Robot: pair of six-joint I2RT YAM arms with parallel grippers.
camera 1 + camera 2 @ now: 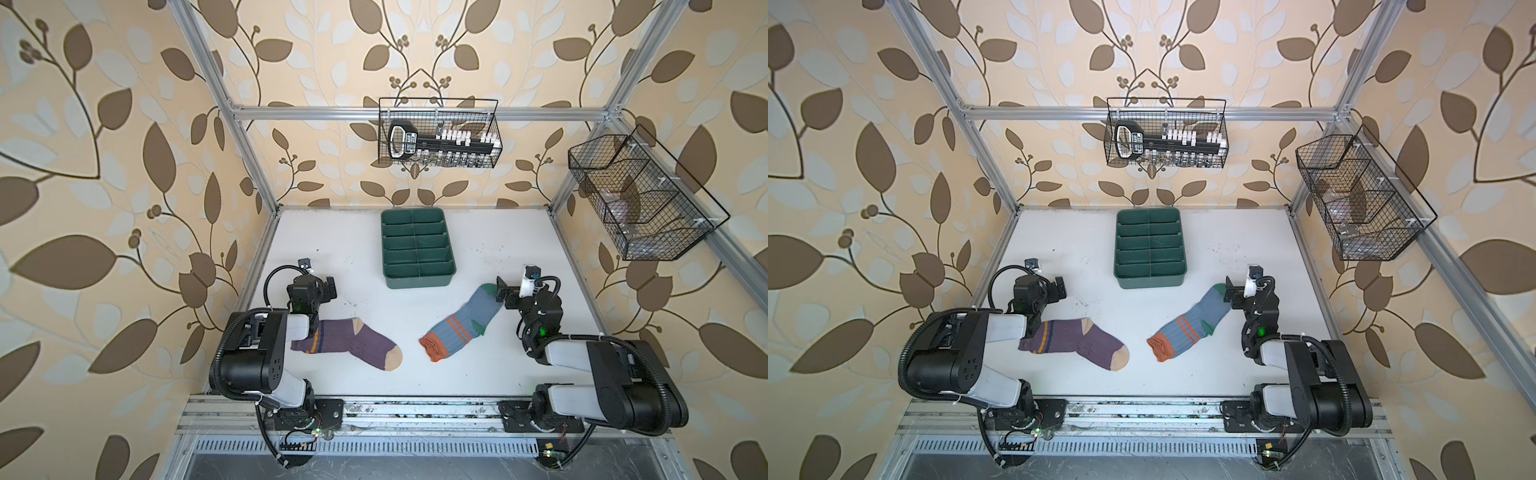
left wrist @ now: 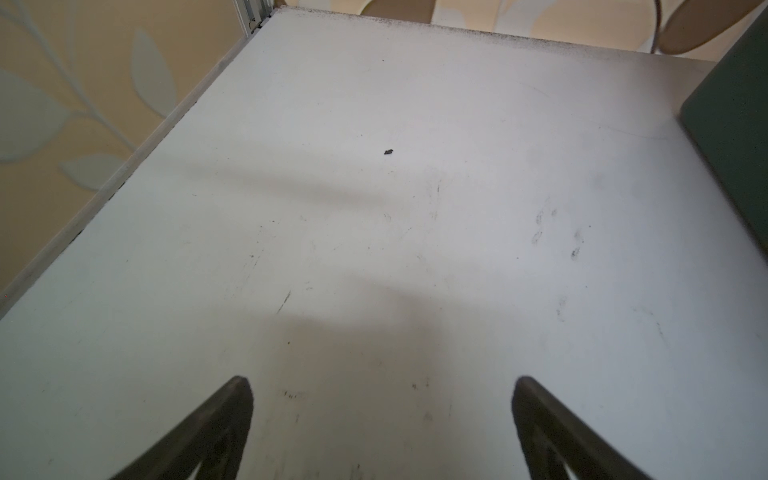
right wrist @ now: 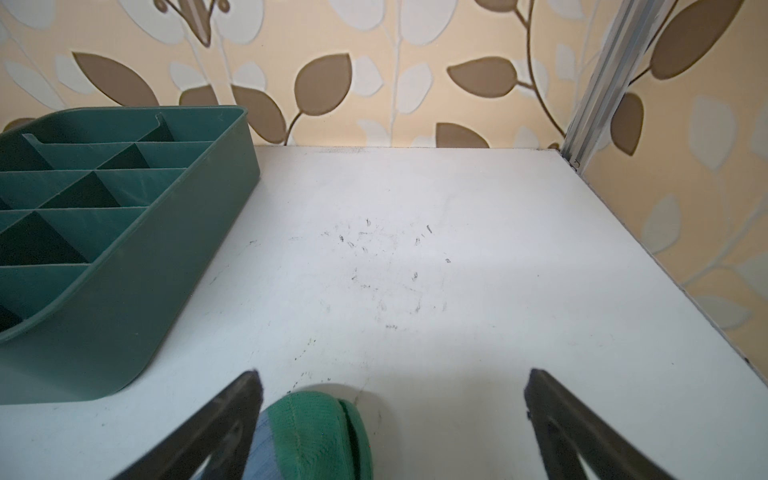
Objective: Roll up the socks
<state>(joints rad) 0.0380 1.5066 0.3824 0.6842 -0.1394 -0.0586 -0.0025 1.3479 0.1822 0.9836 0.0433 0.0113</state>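
- Starting at the green toe of the grey-blue sock, front-right of the green divider tray — right gripper fingers wide over it.
- Purple sock flat, front-left of the tray; left gripper wide, empty.
- Pinch low, roll tight toward the orange cuff.

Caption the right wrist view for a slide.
Open right pincer at the green toe of the grey-blue ribbed sock, green plastic divided tray alongside on the white tabletop.

In both top views the left arm covers the cuff of the purple sock. The right wrist view's edge cuts off the grey-blue sock past its green toe, and the green tray too.
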